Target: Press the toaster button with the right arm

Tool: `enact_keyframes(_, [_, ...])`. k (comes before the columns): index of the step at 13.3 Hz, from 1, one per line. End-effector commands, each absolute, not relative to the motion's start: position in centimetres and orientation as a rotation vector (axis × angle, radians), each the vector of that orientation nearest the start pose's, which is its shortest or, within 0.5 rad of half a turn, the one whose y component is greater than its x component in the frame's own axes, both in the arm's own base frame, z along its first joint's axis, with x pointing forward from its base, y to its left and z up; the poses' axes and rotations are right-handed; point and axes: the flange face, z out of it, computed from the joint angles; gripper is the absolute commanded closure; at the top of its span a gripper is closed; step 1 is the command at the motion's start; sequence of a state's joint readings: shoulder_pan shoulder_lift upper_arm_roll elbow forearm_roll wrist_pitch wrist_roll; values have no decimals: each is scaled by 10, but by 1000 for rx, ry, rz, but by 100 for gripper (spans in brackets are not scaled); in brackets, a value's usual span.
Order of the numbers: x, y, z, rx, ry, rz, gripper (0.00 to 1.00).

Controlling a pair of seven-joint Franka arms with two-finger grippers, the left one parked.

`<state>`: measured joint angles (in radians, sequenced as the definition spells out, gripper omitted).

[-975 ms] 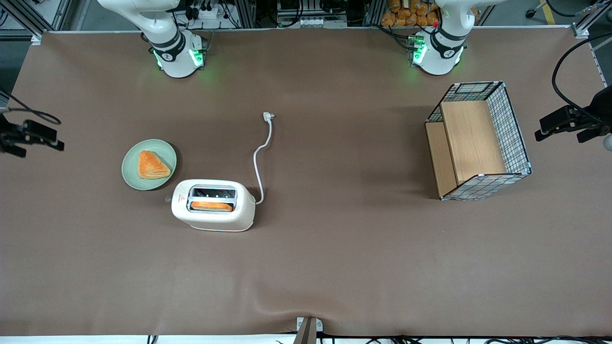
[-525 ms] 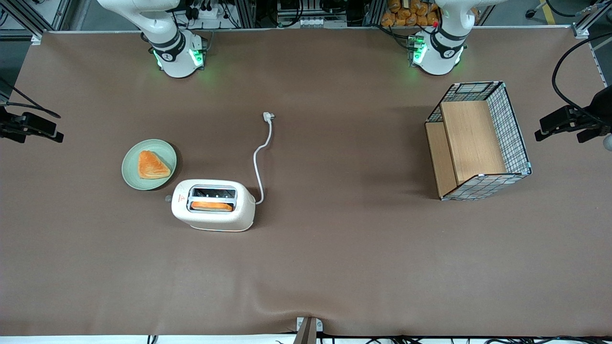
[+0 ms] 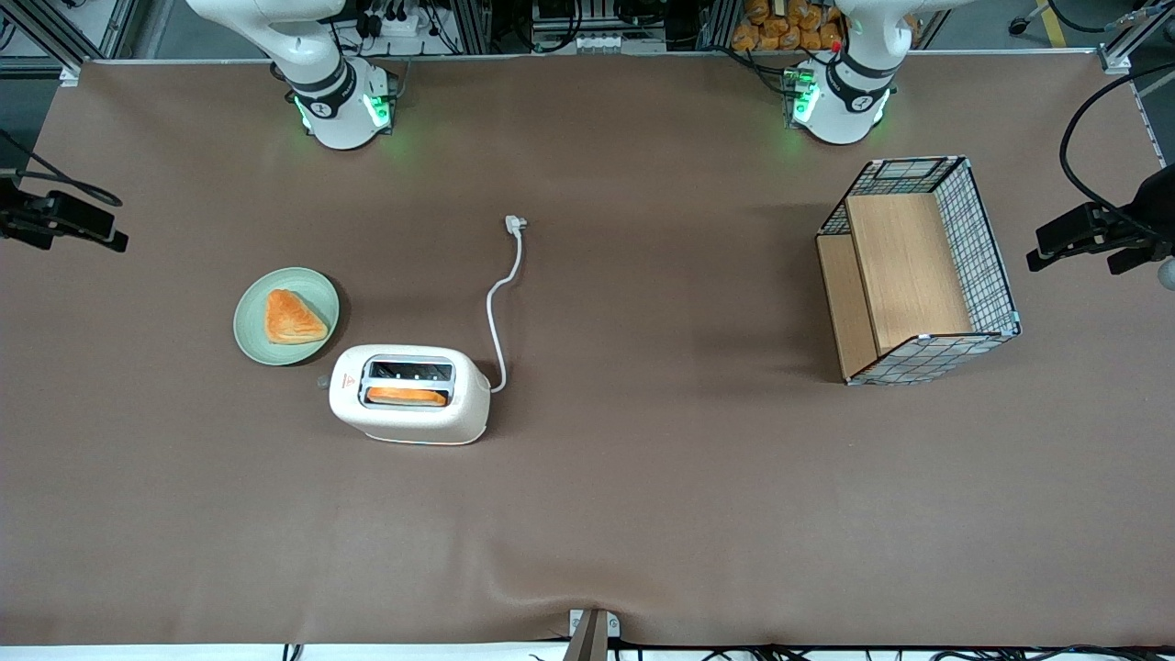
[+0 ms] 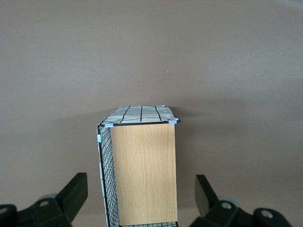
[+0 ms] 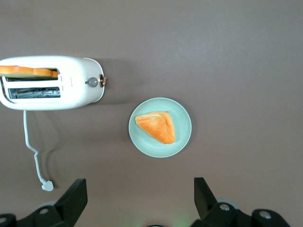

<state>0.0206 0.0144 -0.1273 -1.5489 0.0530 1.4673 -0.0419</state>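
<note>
only toaster marking: red triangle; end effector open.

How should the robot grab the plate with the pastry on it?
Probably by the plate's bare rim, coming straight down, one finger inside the edge and one outside. It lies flat and shallow, and the pastry fills the middle. The rim nearest the toaster looks cramped. The pincer, open, hovers high toward the working arm's end of the table.
</note>
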Motion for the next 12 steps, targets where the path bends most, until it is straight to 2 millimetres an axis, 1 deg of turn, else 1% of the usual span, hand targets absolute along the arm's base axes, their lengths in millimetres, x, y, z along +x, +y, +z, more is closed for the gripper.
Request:
enact_keyframes(1, [538,-45,624,-3100,99,168,0])
enact_keyframes(3, [535,-39,627,-3103,77,169,0])
enact_keyframes(7, [532,-44,628,-3136,78,203,0])
enact_keyframes(8, [531,-42,630,-3139,72,196,0])
enact_keyframes(10, [531,-43,639,-3147,68,168,0])
enact_keyframes(12, [534,-43,655,-3162,78,112,0])
